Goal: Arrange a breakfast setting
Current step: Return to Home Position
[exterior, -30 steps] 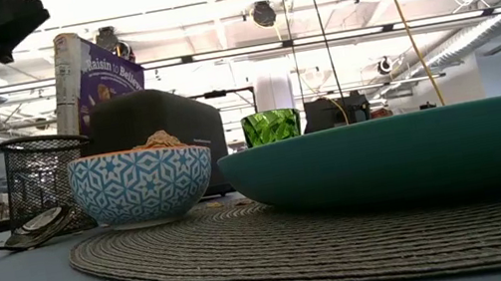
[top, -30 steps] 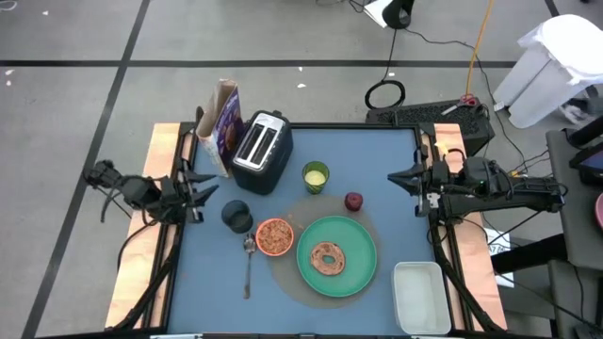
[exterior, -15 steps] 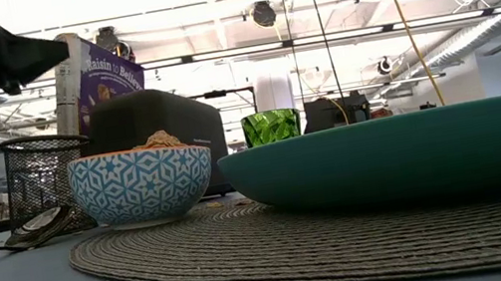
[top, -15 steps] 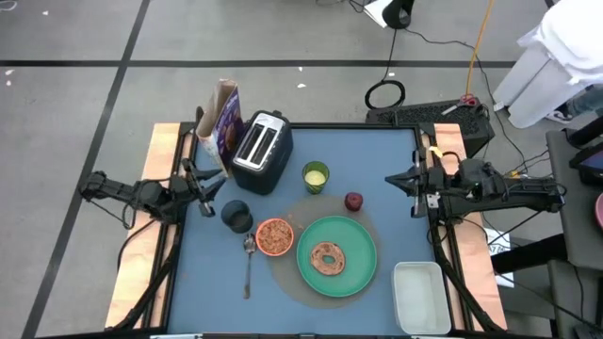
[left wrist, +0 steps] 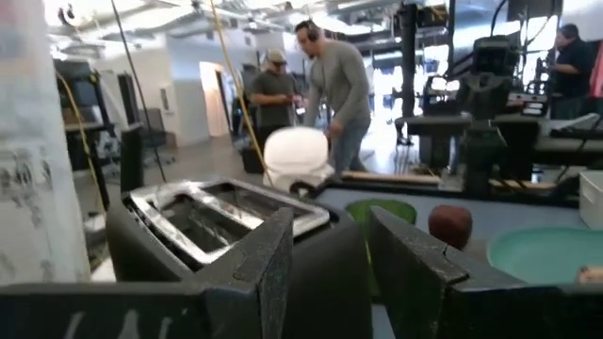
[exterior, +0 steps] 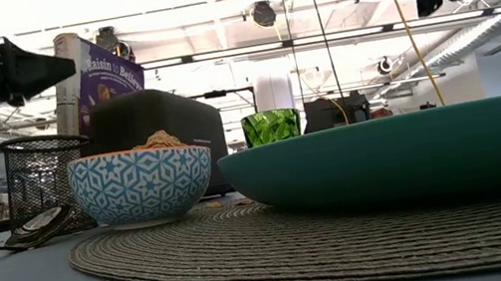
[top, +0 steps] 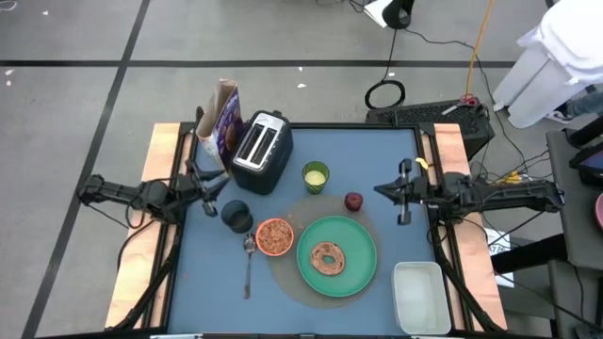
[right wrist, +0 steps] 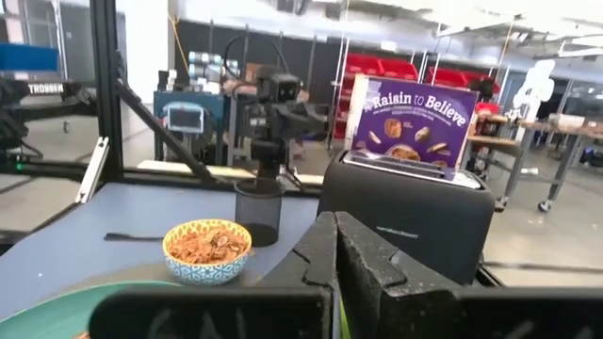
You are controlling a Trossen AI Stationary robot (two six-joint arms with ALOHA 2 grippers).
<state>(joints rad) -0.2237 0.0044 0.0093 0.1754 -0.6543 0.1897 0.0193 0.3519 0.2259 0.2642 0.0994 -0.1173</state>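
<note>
A green plate with a brown bagel on it lies on a round woven mat. To the plate's left stands a patterned bowl of cereal. A metal spoon lies flat on the table left of the bowl. A dark-red fruit sits beyond the plate. The purple cereal box stands upright at the far left. My left gripper hovers open at the table's left edge, level, with nothing between its fingers. My right gripper hovers shut at the right, just right of the fruit.
A black toaster stands beside the cereal box, and a green cup is right of it. A black mesh cup stands close to my left gripper. A white tub sits at the near right corner. People stand in the room beyond.
My right gripper has come down and reached a little toward the table's middle, staying shut and level. My left gripper has sunk a little and swung slightly at the left edge, its fingers unchanged. Nothing on the table has moved.
</note>
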